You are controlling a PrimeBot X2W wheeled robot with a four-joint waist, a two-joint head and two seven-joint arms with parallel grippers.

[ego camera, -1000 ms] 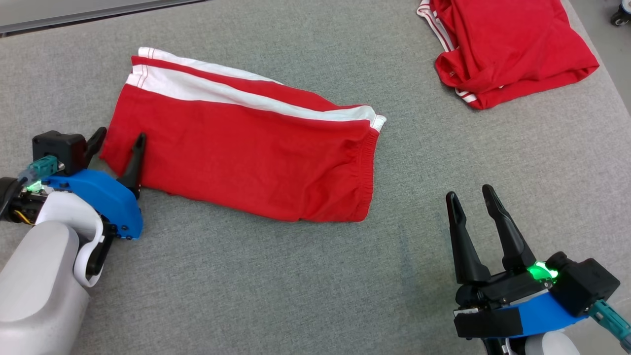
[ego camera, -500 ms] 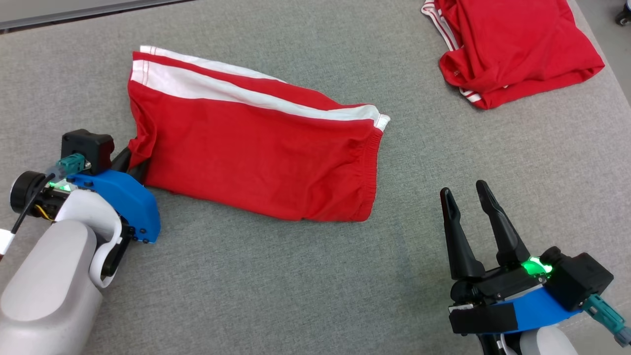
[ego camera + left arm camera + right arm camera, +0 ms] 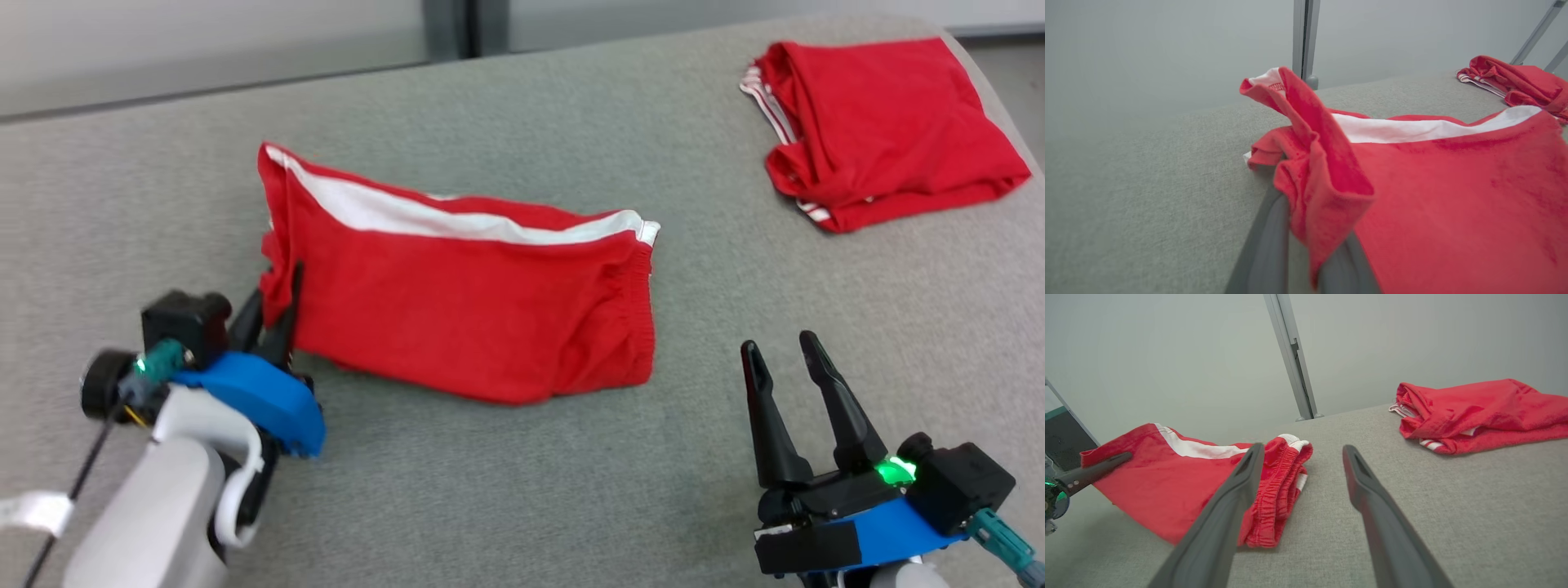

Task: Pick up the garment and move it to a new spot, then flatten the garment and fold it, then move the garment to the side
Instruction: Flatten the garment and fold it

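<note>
The garment [image 3: 465, 310] is a pair of red shorts with a white side stripe, folded on the grey table. My left gripper [image 3: 273, 306] is shut on the garment's near-left corner, and that leg end is lifted off the cloth surface. In the left wrist view the bunched red hem [image 3: 1318, 179] sits pinched between my two fingers. The right wrist view shows the elastic waistband [image 3: 1280, 486] still resting on the table. My right gripper [image 3: 784, 359] stands open at the lower right, apart from the garment, nothing between its fingers [image 3: 1367, 486].
A second red garment [image 3: 882, 131] lies folded at the table's far right corner, also seen as a red heap [image 3: 1474, 412] in the right wrist view. The grey padded table [image 3: 522, 482] ends at a back edge with a metal post [image 3: 1304, 41] behind it.
My left gripper went from open around the garment's corner to shut on it, then lifted that end toward the right. The head camera has tilted up. The right gripper stayed open.
</note>
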